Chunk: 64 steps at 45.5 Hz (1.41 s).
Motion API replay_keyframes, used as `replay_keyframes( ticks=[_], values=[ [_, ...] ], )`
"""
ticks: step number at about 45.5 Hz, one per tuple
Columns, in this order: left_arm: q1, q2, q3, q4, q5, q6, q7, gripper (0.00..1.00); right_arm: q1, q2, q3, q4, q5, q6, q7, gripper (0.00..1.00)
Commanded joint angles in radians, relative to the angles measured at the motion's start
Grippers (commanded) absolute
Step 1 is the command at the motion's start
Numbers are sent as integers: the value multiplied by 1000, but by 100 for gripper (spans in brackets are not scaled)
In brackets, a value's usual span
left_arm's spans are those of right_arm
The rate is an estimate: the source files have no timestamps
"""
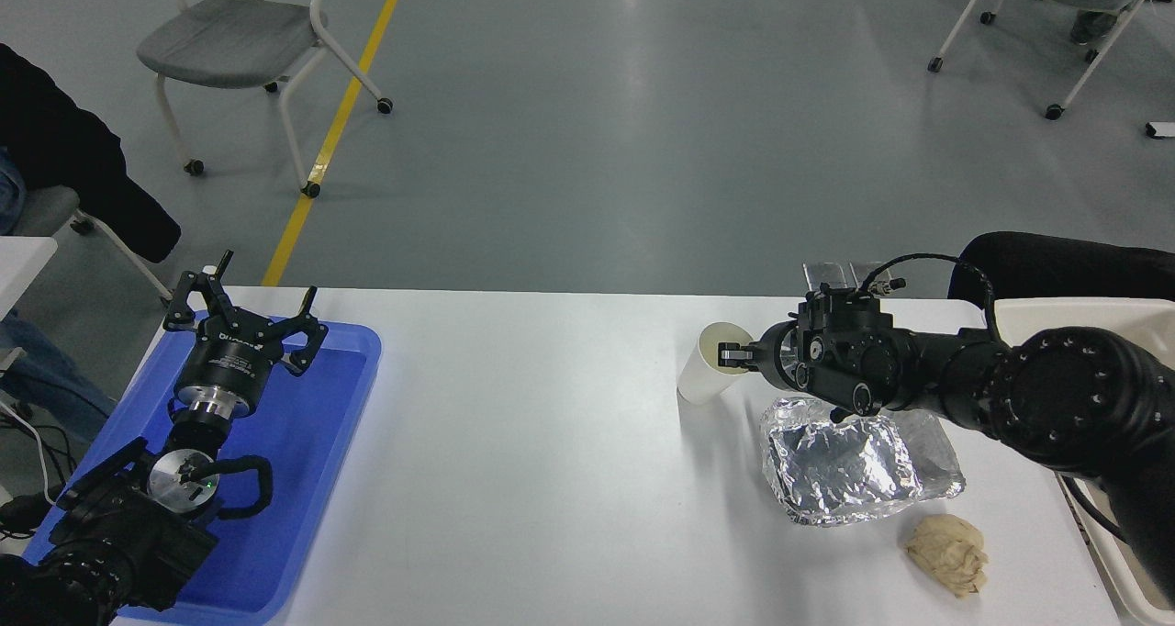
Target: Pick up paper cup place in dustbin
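Grey shop floor behind, wheeled chairs at far left and far right, yellow floor line far left. White table (551,479) fills the near half.

Left gripper (240,318) parked over the blue tray (303,479) at near left, fingers spread, holding nothing.

Right gripper (734,355) reaches in from the right edge, fingers pressed onto the rim wall of the paper cup (709,374), pinching it at the mouth. Cup sits mid-right on the table, tilted with its mouth leaning toward the gripper; can't tell if the base is off the surface or only tipped on its edge. Judging by the tilt, the grasp is made and the lift is starting.

Crumpled foil tray (854,461) lies just near-right of the cup, under the gripper's wrist. Beige paper wad (947,554) nearer still, at right.

Dustbin (1083,314) is at the right table edge; only its cream rim and a corner show behind the arm.

Next move, my read: raise straight up until the cup base clears the foil tray, then swing right over the bin rim and release above the opening. Risks: a rim pinch on thin paper may crush or slip, and a low carry could snag the foil.
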Motion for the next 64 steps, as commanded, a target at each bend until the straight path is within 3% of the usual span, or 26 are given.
replay_keyframes(
  ticks=[1,11,35,52,64],
  values=[
    [0,0,0,0,0,0,0,100,79,0,0,73,1,11,-3,0],
    [2,0,-2,0,0,0,0,100,295,-5,-49,252,19,46,-6,0],
    [2,-1,0,0,0,0,0,100,1011,-250,-206,795,88,259,-45,0],
    [2,-1,2,0,0,0,0,100,1124,-265,-287,837,93,333,-57,0],
    [2,-1,2,0,0,0,0,100,1142,-471,-454,831,10,359,-51,0]
  ],
)
